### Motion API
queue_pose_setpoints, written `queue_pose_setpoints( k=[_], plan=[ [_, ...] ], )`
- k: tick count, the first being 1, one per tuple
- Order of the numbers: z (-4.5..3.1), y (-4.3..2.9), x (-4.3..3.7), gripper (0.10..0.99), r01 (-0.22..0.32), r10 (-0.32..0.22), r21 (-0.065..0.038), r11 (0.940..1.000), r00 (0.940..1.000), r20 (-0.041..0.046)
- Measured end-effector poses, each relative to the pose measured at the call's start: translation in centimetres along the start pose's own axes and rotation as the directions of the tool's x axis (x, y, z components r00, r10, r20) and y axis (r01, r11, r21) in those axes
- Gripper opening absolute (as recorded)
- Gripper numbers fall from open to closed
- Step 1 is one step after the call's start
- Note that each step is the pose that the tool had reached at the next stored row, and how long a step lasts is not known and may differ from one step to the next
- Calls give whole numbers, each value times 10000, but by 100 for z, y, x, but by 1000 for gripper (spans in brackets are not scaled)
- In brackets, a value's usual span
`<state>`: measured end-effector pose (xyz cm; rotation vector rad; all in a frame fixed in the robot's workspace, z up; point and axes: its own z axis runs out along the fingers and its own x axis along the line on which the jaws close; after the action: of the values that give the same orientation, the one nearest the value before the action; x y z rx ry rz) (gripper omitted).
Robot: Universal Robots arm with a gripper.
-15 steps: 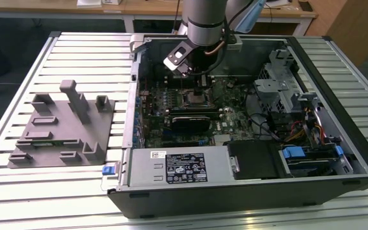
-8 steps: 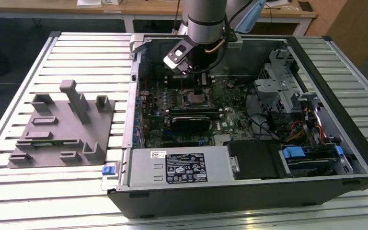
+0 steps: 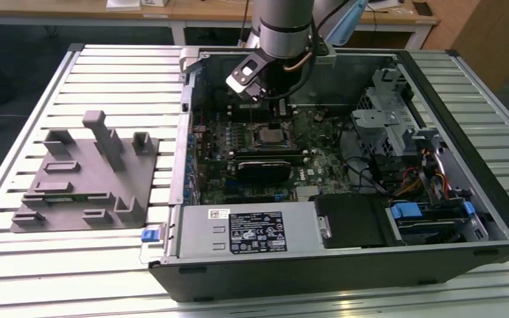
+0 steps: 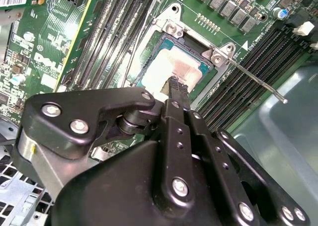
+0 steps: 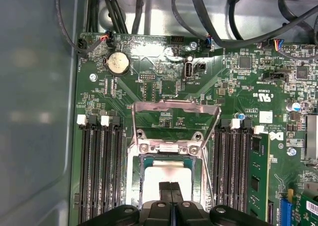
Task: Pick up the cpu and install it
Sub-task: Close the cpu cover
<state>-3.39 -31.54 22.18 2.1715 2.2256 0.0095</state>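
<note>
Claw [image 5: 171, 188], tips together, over cpu [image 5: 155, 179] lying flat, square in socket [image 5: 169, 147].

wooden desks [image 3: 210, 9] behind, seemingly dark floor [image 3: 16, 71]

cpu [image 5: 154, 179] in socket [image 5: 171, 148] | tool [image 5: 170, 186] over cpu | fixture block [image 3: 82, 179] beside case [image 3: 325, 273]

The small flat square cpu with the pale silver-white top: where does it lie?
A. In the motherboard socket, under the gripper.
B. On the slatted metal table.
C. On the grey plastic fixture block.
A: in the first wrist view the small square silver-white cpu sits inside the metal socket frame on the green motherboard, just beneath the black gripper.
</note>
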Motion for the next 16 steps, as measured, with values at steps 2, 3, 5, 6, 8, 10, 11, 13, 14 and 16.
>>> queue_pose_setpoints(
  k=[2, 3, 5, 6, 8, 10, 11, 13, 14, 16],
  plan=[
    [-5, 0, 0, 106, 0, 0, -1, 10000, 10000, -1],
    [-7, 0, 0, 106, -1, 1, -1, 10000, 10000, -2],
    [-12, 0, 0, 106, 0, 0, 0, 10000, 10000, -1],
    [-14, 0, 0, 106, 0, 0, -1, 10000, 10000, -2],
    [-19, 0, 0, 106, 0, 0, 0, 10000, 10000, 0],
    [-31, 1, -1, 106, 0, 0, 0, 10000, 10000, 0],
    [-40, 1, -1, 106, 0, 0, -1, 10000, 10000, -1],
    [-63, 2, -1, 106, -1, 1, 0, 10000, 10000, -1],
    [-80, 2, -1, 106, 0, 0, 0, 10000, 10000, 0],
    [-117, 3, -2, 106, 0, 0, -1, 10000, 10000, -1]
  ],
)
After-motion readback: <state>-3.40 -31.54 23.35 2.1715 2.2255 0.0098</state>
